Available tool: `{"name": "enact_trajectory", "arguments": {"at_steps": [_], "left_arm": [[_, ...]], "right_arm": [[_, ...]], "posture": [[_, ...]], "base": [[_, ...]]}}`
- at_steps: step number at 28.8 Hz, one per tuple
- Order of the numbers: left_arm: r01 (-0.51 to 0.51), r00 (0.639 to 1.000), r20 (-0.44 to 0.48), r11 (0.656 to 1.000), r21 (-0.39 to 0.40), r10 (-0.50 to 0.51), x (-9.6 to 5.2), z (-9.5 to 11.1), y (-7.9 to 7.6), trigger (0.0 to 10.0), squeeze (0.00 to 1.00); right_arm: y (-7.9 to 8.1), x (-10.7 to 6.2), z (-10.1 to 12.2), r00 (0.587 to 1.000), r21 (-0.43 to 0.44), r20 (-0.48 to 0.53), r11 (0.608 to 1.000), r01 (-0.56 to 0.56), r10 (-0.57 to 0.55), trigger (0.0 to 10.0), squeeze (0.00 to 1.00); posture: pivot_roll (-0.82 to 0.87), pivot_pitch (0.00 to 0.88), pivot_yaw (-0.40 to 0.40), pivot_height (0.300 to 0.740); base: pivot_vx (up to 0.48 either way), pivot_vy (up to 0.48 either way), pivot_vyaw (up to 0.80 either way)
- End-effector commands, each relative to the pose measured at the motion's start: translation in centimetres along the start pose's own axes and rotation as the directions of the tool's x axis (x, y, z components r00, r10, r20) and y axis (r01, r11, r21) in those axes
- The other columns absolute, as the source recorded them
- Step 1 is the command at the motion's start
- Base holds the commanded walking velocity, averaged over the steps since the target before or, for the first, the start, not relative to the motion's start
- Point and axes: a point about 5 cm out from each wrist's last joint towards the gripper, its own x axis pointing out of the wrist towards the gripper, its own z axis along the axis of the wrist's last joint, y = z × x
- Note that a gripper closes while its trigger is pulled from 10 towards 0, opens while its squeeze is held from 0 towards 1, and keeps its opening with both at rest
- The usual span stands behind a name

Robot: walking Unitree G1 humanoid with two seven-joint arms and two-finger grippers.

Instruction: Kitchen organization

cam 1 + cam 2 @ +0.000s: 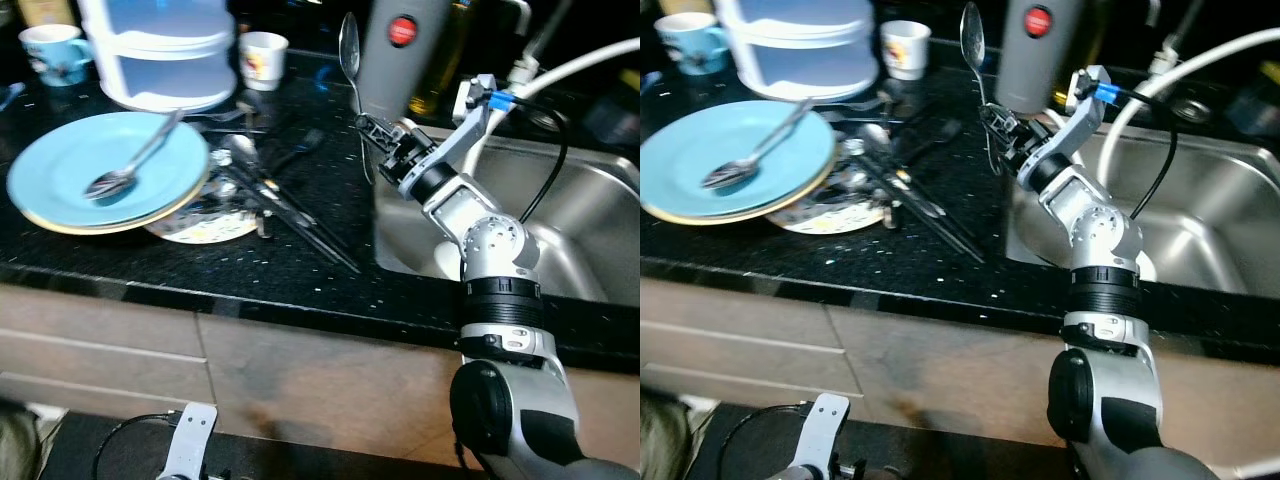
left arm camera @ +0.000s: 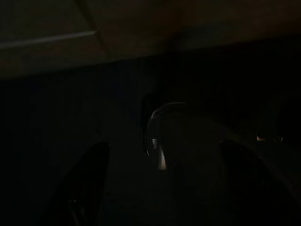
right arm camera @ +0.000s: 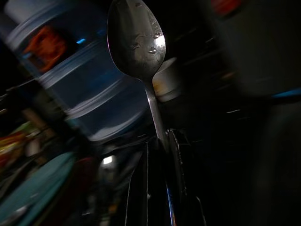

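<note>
Left arm: hanging idle by the cabinet front (image 1: 260, 370); wrist view dark, fingers impossible to judge.
Right gripper (image 1: 372, 126): raised over the counter's right end beside the sink, fingers closed tight on a spoon handle.
Spoon (image 1: 349, 45): held upright, bowl on top, wet drops on the bowl (image 3: 136, 35); clear of the counter, in front of the grey canister.
Step in hand: probably carrying one picked-up spoon from the cutlery pile toward the sink, judging by the pose.
Next move: likely a swing right over the basin, then lowering and letting go; calls for keeping the handle clear of the canister and hose.
Counter (image 1: 200, 265): black speckled stone, cluttered on the left.
Near left: blue plate (image 1: 60, 165) stacked on others, a second spoon (image 1: 130, 165) lying in it.
Middle: loose dark cutlery (image 1: 290, 210) scattered beside the plates.
Right: steel sink (image 1: 580, 220), white hose (image 1: 570, 65) arching over it.
Far: clear stacked containers (image 1: 165, 50), blue mug (image 1: 55, 50), white cup (image 1: 262, 55), grey canister (image 1: 405, 60) with red button.
Room: dim kitchen, pale cabinet fronts below the counter edge.
</note>
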Motion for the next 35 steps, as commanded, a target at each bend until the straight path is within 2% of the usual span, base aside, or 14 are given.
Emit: {"name": "enact_trajectory", "arguments": {"at_steps": [1, 7, 9, 11, 15, 17, 18, 21, 26, 28, 31, 32, 33, 35], "left_arm": [[0.035, 0.997, -0.067, 0.999, -0.007, -0.035, 0.0, -1.7, -1.0, 10.0, 0.0], [0.038, 0.997, -0.069, 0.999, -0.009, -0.038, 0.0, -1.8, -1.1, 10.0, 0.0], [0.038, 0.997, -0.07, 0.999, -0.01, -0.039, 0.0, -1.9, -1.1, 10.0, 0.0], [0.039, 0.997, -0.071, 0.999, -0.01, -0.039, 0.0, -2.0, -1.1, 10.0, 0.0], [0.041, 0.996, -0.078, 0.999, -0.011, -0.042, -0.1, -2.3, -1.2, 10.0, 0.0], [0.042, 0.996, -0.084, 0.999, -0.01, -0.043, -0.1, -2.6, -1.3, 10.0, 0.0], [0.042, 0.996, -0.084, 0.999, -0.01, -0.043, -0.1, -2.6, -1.3, 10.0, 0.0], [0.047, 0.994, -0.098, 0.999, -0.009, -0.048, -0.2, -3.1, -1.5, 10.0, 0.0], [0.055, 0.992, -0.111, 0.998, -0.004, -0.055, -0.3, -3.5, -1.7, 10.0, 0.0], [0.055, 0.992, -0.111, 0.998, -0.004, -0.055, -0.3, -3.5, -1.7, 10.0, 0.0], [0.064, 0.991, -0.118, 0.998, -0.002, -0.064, -0.3, -4.0, -2.0, 10.0, 0.0], [0.064, 0.991, -0.118, 0.998, -0.002, -0.064, -0.3, -4.0, -2.0, 10.0, 0.0], [0.069, 0.99, -0.123, 0.998, -0.003, -0.069, -0.4, -4.4, -2.1, 10.0, 0.0], [0.071, 0.99, -0.125, 0.998, -0.004, -0.07, -0.4, -4.6, -2.2, 10.0, 0.0]], "right_arm": [[-0.2, 0.0, 0.3, 1.0, -0.04, 0.006, 0.999, 0.025, -0.025, 10.0, 0.0], [-0.9, 0.3, -0.2, 0.99, -0.301, -0.044, 0.947, 0.114, -0.133, 10.0, 0.0], [-1.3, 0.7, -0.8, 0.976, -0.439, -0.081, 0.886, 0.149, -0.204, 10.0, 0.0], [-1.4, 0.8, -1.0, 0.972, -0.477, -0.091, 0.866, 0.151, -0.219, 10.0, 0.0], [-2.2, 1.4, -1.5, 0.94, -0.617, -0.105, 0.763, 0.195, -0.325, 10.0, 0.0], [-2.7, 1.6, -1.8, 0.917, -0.712, -0.136, 0.68, 0.173, -0.375, 10.0, 0.0], [-2.7, 1.6, -1.8, 0.917, -0.712, -0.136, 0.68, 0.173, -0.375, 10.0, 0.0], [-3.1, 2.0, -1.8, 0.886, -0.809, -0.182, 0.577, 0.111, -0.426, 10.0, 0.0], [-3.5, 1.9, -2.1, 0.846, -0.859, -0.267, 0.513, 0.009, -0.462, 10.0, 0.0], [-3.5, 1.9, -2.1, 0.846, -0.859, -0.267, 0.513, 0.009, -0.462, 10.0, 0.0], [-4.4, 1.4, -2.8, 0.777, -0.89, -0.371, 0.434, -0.141, -0.509, 10.0, 0.0], [-4.4, 1.4, -2.8, 0.777, -0.89, -0.371, 0.434, -0.141, -0.509, 10.0, 0.0], [-4.8, 1.1, -2.8, 0.743, -0.896, -0.407, 0.389, -0.213, -0.531, 10.0, 0.0], [-4.9, 1.0, -2.7, 0.736, -0.896, -0.415, 0.38, -0.229, -0.534, 10.0, 0.0]], "posture": [[0.09, 0.074, -0.104, 0.74], [0.09, 0.078, -0.107, 0.74], [0.09, 0.08, -0.107, 0.74], [0.09, 0.082, -0.107, 0.74], [0.09, 0.089, -0.108, 0.74], [0.09, 0.097, -0.109, 0.74], [0.09, 0.097, -0.109, 0.74], [0.09, 0.115, -0.114, 0.74], [0.08, 0.132, -0.118, 0.74], [0.08, 0.132, -0.118, 0.74], [0.08, 0.162, -0.124, 0.74], [0.08, 0.162, -0.124, 0.74], [0.08, 0.178, -0.124, 0.74], [0.08, 0.178, -0.124, 0.74]], "base": [[0.0, 0.0, -0.77], [0.0, 0.0, -0.38], [0.0, 0.0, 0.0], [0.0, 0.0, 0.0], [0.0, 0.0, 0.0], [0.0, 0.0, 0.0], [0.0, 0.0, 0.0], [0.0, 0.0, 0.0], [0.0, 0.0, 0.0], [0.0, 0.0, 0.0], [0.0, 0.0, 0.0], [0.0, 0.0, 0.0], [0.0, 0.0, 0.0], [0.0, 0.0, 0.0]]}}
